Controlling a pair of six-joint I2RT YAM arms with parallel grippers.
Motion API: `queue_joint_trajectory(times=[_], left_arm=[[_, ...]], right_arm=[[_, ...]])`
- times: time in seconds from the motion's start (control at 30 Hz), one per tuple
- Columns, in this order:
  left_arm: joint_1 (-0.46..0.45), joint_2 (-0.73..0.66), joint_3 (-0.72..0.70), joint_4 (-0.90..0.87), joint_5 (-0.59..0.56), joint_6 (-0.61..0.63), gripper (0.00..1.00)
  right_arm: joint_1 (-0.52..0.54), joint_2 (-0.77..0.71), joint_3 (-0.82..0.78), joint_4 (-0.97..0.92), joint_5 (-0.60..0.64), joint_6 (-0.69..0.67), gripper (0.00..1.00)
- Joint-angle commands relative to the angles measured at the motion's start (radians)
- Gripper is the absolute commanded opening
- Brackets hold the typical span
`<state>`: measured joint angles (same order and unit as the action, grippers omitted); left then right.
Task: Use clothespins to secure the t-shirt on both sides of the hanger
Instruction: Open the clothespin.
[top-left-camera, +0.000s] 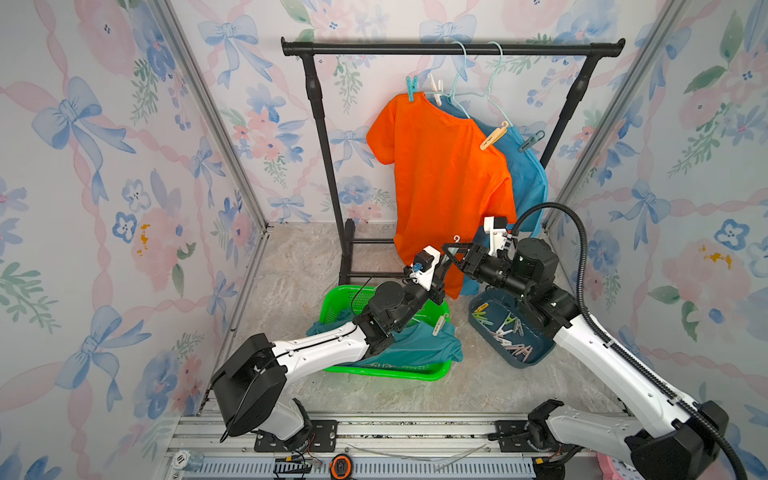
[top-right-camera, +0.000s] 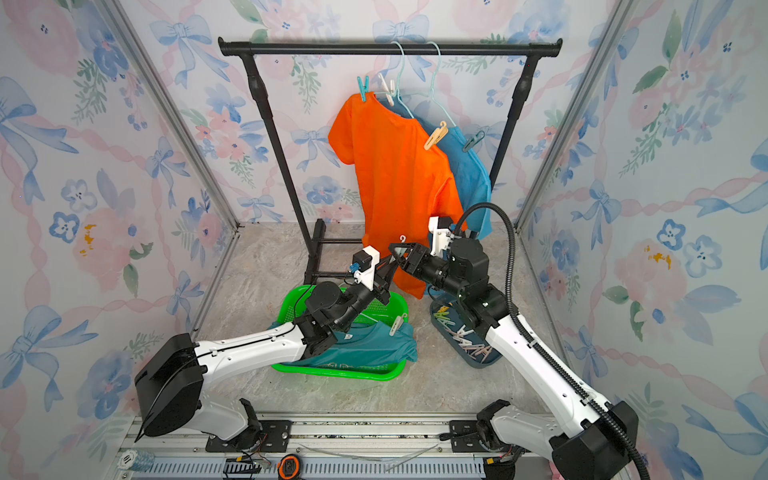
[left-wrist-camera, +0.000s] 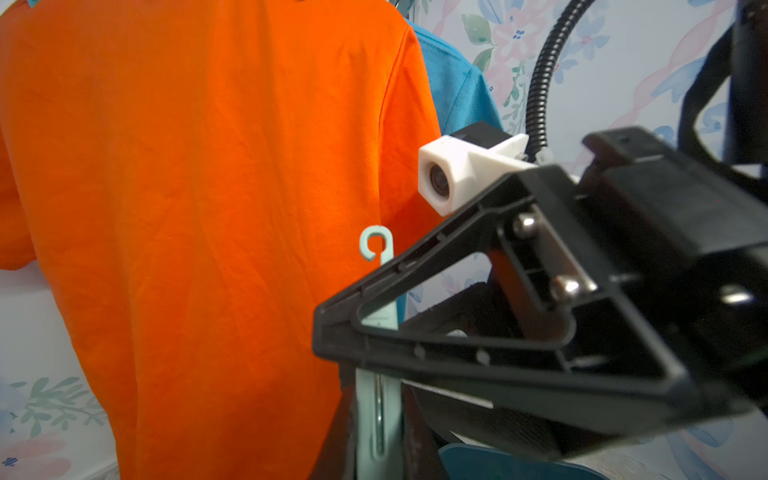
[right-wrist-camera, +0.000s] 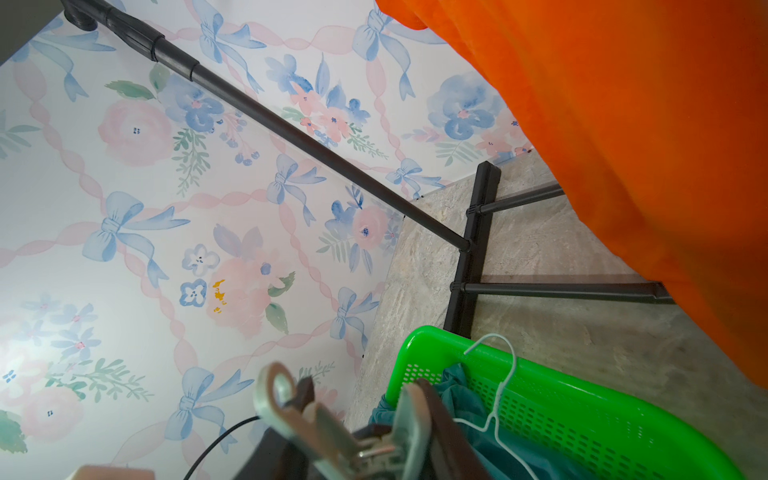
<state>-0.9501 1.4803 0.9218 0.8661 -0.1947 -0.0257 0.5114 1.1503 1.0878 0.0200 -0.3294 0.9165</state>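
Observation:
Both grippers meet low in front of the orange t-shirt (top-left-camera: 440, 174), which hangs on a pale hanger (top-left-camera: 459, 79). My left gripper (top-left-camera: 448, 261) (left-wrist-camera: 380, 436) is shut on a pale mint clothespin (left-wrist-camera: 376, 249) (top-left-camera: 456, 239) that points upward. My right gripper (top-left-camera: 451, 249) (right-wrist-camera: 365, 419) reaches in from the other side, and its jaws press the same clothespin's (right-wrist-camera: 286, 399) two legs. A teal clothespin (top-left-camera: 411, 88) and a cream one (top-left-camera: 493, 137) sit on the orange shirt's shoulders.
A blue shirt (top-left-camera: 523, 174) hangs behind on the black rack (top-left-camera: 453, 49). A dark blue tray (top-left-camera: 536, 361) of several loose clothespins lies under my right arm. The green basket (top-left-camera: 345, 295) holds a teal shirt (top-left-camera: 419, 345), a wire hanger and a cream peg.

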Motion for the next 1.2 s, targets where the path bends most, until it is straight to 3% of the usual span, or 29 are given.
queue_joint_trajectory(times=[0.0,0.13,0.47,0.53,0.77,0.9,1.1,1.17], left_arm=[[-0.007,0.004,-0.013,0.007,-0.007,0.018,0.02],[-0.009,0.004,-0.015,0.008,-0.007,0.017,0.02],[-0.010,0.009,-0.017,0.008,-0.007,0.019,0.03],[-0.010,0.008,-0.018,0.007,-0.010,0.014,0.08],[-0.006,-0.052,-0.037,-0.033,-0.035,-0.045,0.40],[0.025,-0.164,-0.049,-0.197,-0.030,-0.154,0.45],[0.200,-0.298,-0.024,-0.646,0.133,-0.356,0.41],[0.236,-0.331,-0.027,-0.771,0.122,-0.365,0.39]], right_arm=[[-0.010,-0.012,0.007,0.015,-0.011,-0.010,0.47],[-0.015,-0.018,0.020,0.005,-0.011,-0.013,0.46],[-0.015,-0.017,0.014,0.005,-0.016,-0.015,0.26],[-0.014,-0.017,0.014,0.006,-0.016,-0.016,0.22],[-0.031,-0.031,0.022,-0.018,-0.016,-0.040,0.24],[-0.059,-0.053,-0.004,-0.020,-0.024,-0.048,0.25],[-0.081,-0.070,-0.049,-0.020,-0.060,-0.083,0.25],[-0.081,-0.074,-0.055,-0.028,-0.078,-0.112,0.25]])
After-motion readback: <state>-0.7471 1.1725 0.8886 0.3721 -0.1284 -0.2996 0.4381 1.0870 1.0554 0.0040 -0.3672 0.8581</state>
